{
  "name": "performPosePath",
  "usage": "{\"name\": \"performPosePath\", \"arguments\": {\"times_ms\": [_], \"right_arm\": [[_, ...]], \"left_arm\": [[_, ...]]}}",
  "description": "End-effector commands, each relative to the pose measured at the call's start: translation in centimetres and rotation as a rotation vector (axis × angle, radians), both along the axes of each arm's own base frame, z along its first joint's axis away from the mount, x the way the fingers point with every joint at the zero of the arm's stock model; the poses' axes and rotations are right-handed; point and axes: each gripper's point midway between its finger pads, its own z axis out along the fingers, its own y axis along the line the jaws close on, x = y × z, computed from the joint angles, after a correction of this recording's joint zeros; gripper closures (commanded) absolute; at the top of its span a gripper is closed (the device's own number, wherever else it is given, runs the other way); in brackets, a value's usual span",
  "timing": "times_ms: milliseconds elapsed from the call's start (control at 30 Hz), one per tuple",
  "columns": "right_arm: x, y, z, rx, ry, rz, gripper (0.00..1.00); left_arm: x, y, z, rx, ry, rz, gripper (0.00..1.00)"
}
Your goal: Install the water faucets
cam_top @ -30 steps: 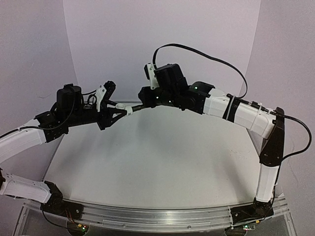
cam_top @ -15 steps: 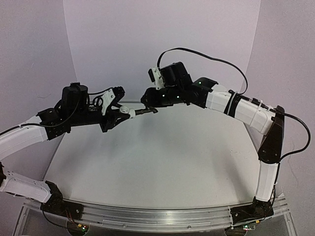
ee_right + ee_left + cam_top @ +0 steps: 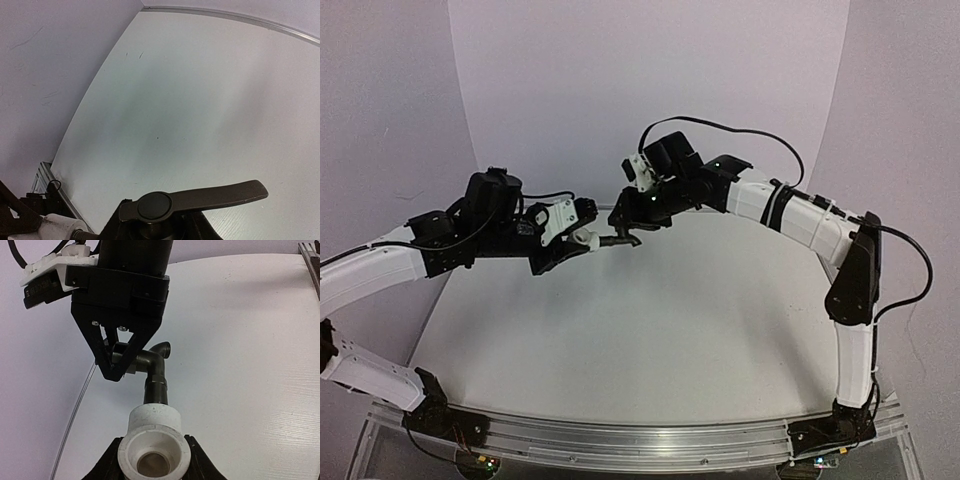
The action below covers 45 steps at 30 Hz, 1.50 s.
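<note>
Fingers [image 3: 111,464] of the left gripper [image 3: 576,240] are clamped on either side of the white fitting [image 3: 153,436], its open mouth facing the wrist camera. The left arm reaches in low from the left edge, forearm nearly level, wrist turned so the fitting points right. Over the last second this arm has edged rightward and down a little, moving the fitting only slightly. The black tap [image 3: 154,366] sits in mid-air just right of the fitting, its straight stem entering the fitting's far end, so the two parts look joined; how deep the stem goes cannot be told. That suggests the mating step is under way, with seating or tightening left to finish. The right gripper [image 3: 119,365] is closed on the tap's body at the elbow, its lever [image 3: 200,196] lying flat across the right wrist view. The right arm has stretched further inward meanwhile, upright at the shoulder, forearm sloping up and left toward the meeting point.
</note>
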Motion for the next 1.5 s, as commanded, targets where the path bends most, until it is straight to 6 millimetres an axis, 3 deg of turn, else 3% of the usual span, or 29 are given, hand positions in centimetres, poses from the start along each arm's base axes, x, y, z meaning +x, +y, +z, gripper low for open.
{"name": "performPosePath", "arguments": {"times_ms": [0,400,1133,1333,1467], "right_arm": [[-5.4,5.1,10.0,0.352,0.005,0.250,1.00],[-6.3,5.0,7.9,0.356,0.163,0.369,1.00],[-9.8,5.5,3.5,0.368,0.407,0.596,1.00],[-10.2,5.0,3.3,0.366,0.419,0.617,1.00],[-9.5,4.2,3.2,0.360,0.418,0.584,1.00]], "left_arm": [[-1.8,-2.7,-0.7,0.048,-0.041,-0.148,1.00],[-4.2,-4.5,-2.6,0.180,-0.052,-0.240,1.00],[-11.8,-7.5,-7.1,0.349,-0.011,-0.427,1.00],[-12.1,-7.7,-7.4,0.358,-0.012,-0.424,1.00],[-11.7,-7.8,-7.2,0.346,0.001,-0.392,1.00]]}}
